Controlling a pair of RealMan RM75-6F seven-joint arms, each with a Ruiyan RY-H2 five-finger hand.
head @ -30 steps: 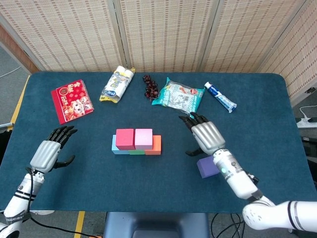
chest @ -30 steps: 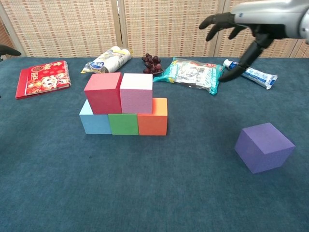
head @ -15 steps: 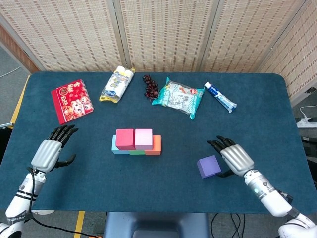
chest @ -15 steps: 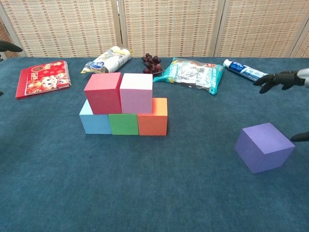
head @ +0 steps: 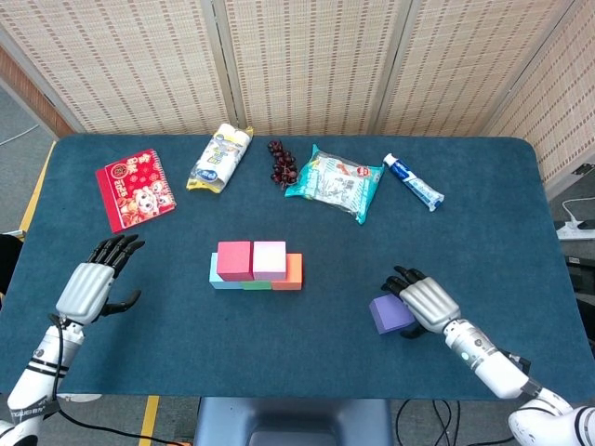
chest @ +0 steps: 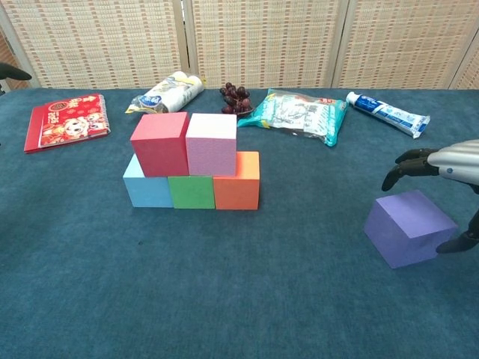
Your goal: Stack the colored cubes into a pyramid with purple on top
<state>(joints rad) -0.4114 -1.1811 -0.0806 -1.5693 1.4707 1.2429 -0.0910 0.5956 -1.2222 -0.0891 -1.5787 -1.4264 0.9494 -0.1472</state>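
A two-level stack stands mid-table: light blue cube (chest: 146,191), green cube (chest: 191,191) and orange cube (chest: 237,189) below, red cube (chest: 159,142) and pink cube (chest: 211,142) on top. The purple cube (head: 390,314) (chest: 409,227) lies alone on the cloth, right of the stack and nearer me. My right hand (head: 426,302) (chest: 449,161) reaches over its right side, fingers arched above the far edge and thumb low by the near right face, without a clear grip. My left hand (head: 93,283) hovers open at the left, far from the cubes.
Along the far side lie a red booklet (head: 136,188), a white and yellow snack packet (head: 220,159), dark grapes (head: 283,163), a teal bag (head: 335,180) and a toothpaste tube (head: 414,181). The table's front edge runs close behind my right forearm.
My right hand swung from above the table's middle right down toward me, then shifted left onto the purple cube's right side. The cubes and my left hand stayed put.
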